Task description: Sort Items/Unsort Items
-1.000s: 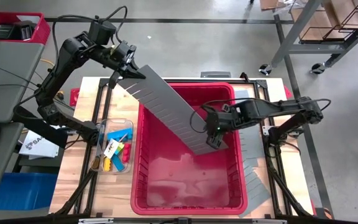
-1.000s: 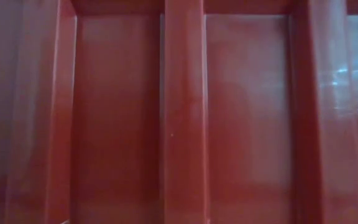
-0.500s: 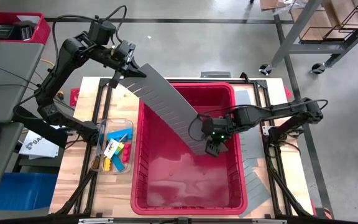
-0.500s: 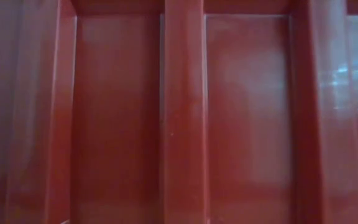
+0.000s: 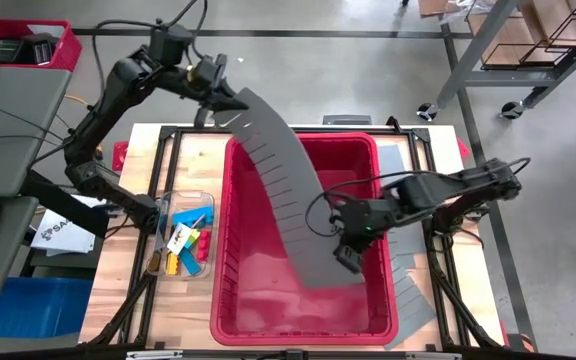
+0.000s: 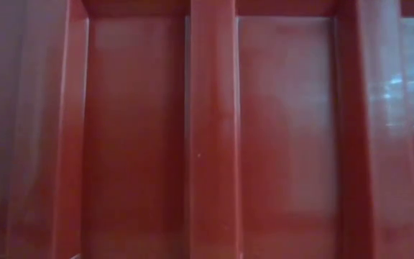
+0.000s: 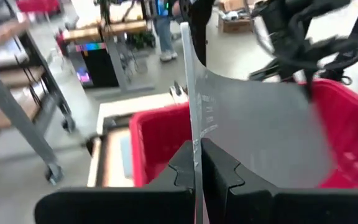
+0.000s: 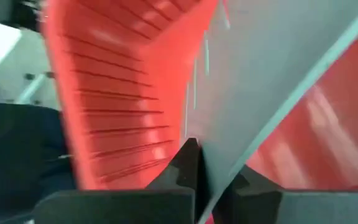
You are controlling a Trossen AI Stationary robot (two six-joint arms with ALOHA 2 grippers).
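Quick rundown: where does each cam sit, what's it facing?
High: overhead, straight down on the red bin, both arms, slotted grey divider strip.
Low: table height, filled by the bin wall; no arm.
Left wrist: left gripper shut on strip.
Right wrist: right gripper shut on strip.
Shared: strip and bin in high, both wrists.

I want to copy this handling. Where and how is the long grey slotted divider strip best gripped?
Judging by its thin, bending shape, grip the grey divider strip at its two ends, edge-on. The left gripper pinches the raised far end; the right gripper pinches the low end inside the red bin.
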